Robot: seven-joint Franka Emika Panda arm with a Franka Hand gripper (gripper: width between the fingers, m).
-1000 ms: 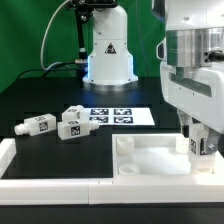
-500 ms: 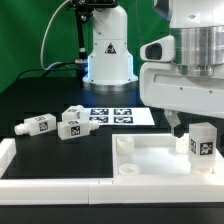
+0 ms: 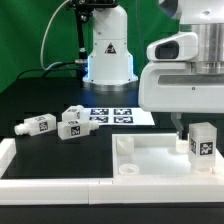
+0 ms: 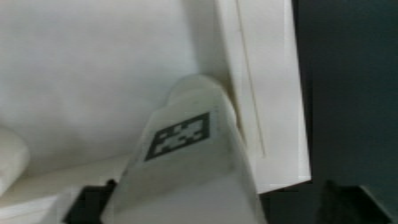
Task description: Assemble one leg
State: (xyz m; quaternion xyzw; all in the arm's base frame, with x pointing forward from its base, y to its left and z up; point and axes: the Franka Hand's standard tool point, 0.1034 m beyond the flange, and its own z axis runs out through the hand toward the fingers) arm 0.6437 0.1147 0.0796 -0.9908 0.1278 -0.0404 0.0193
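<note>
One white leg [image 3: 203,141] with a black-and-white tag stands upright in the near corner of the white tabletop [image 3: 155,162], at the exterior view's right. My gripper [image 3: 192,122] hangs just above it, open, with one dark finger [image 3: 178,124] showing beside the leg's top. In the wrist view the leg [image 4: 192,150] rises between my two dark fingertips [image 4: 89,205], with gaps on both sides; the gripper [image 4: 214,208] does not hold it. Three more legs [image 3: 70,128] lie on the black table at the left.
The marker board [image 3: 120,115] lies behind the tabletop. The robot's white base [image 3: 108,50] stands at the back. Two round corner sockets [image 3: 123,145] on the tabletop's left side are open. A white ledge [image 3: 60,190] runs along the front.
The gripper has let go of the leg and turned. One second ago its fingers were down around the leg; they still are, and the leg stands in the corner.
</note>
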